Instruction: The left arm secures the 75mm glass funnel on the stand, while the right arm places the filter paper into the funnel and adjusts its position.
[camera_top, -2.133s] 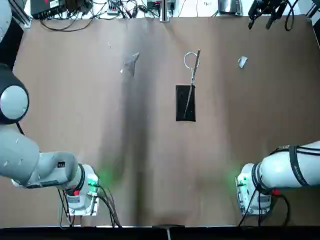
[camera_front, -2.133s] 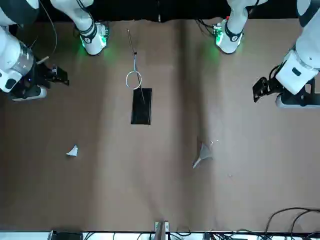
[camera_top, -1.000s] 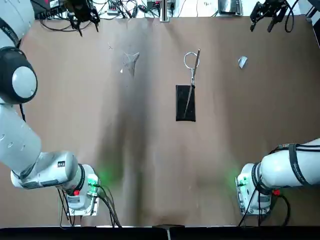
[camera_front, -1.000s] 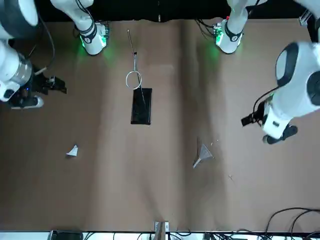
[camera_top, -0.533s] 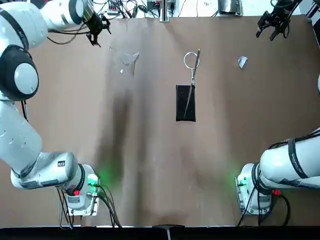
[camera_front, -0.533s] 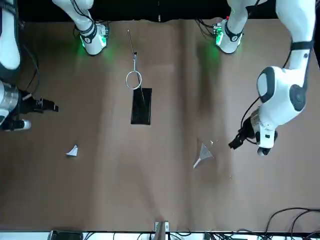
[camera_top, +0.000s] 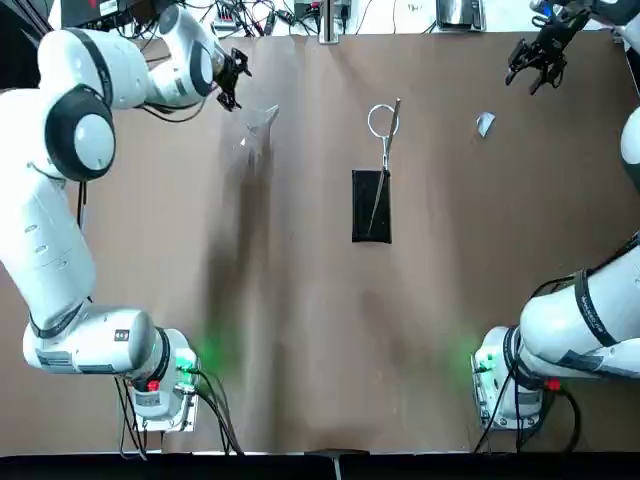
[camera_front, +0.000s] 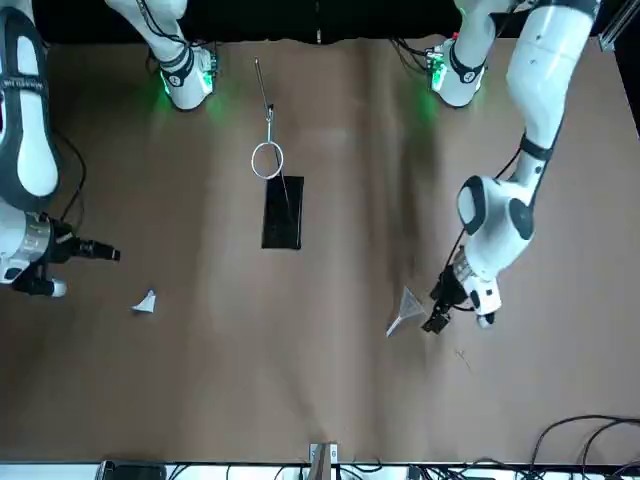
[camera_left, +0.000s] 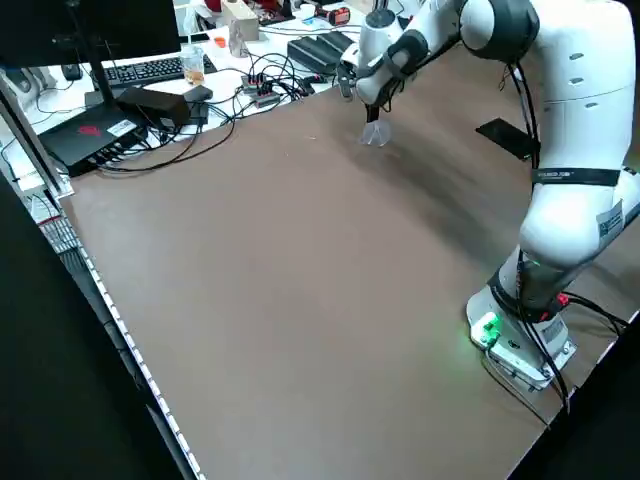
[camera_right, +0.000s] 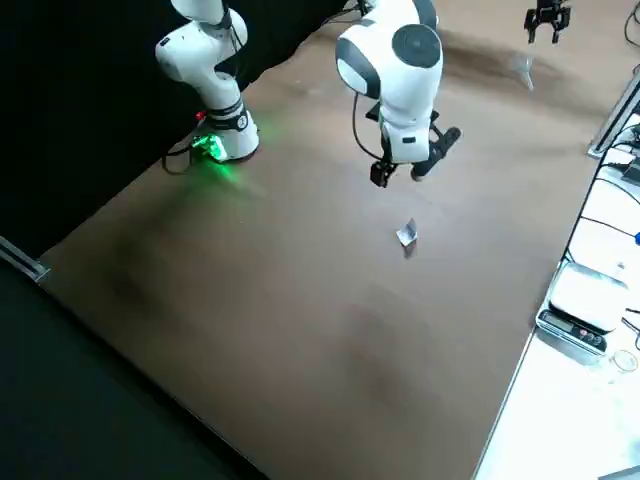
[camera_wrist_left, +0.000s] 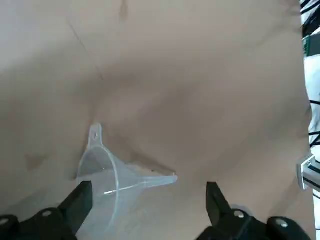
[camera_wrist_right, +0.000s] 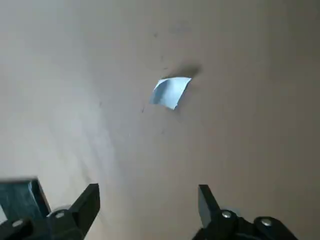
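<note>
On the brown table (camera_top: 320, 330), the clear conical funnel (camera_top: 262, 122) lies near the far edge, left of centre, ungrasped. The approach is judged in hand: the black left gripper (camera_wrist_left: 150, 200) is poised near it, fingers apart; lowering and closing are called for next. By the far right corner, the black right gripper (camera_wrist_right: 150, 200) is held open beside the white folded filter paper (camera_top: 485, 123).

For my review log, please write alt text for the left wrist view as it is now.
A clear funnel lies on its side on the brown table, its stem pointing right in the picture, near the open black fingers of the left hand, which holds nothing.
</note>
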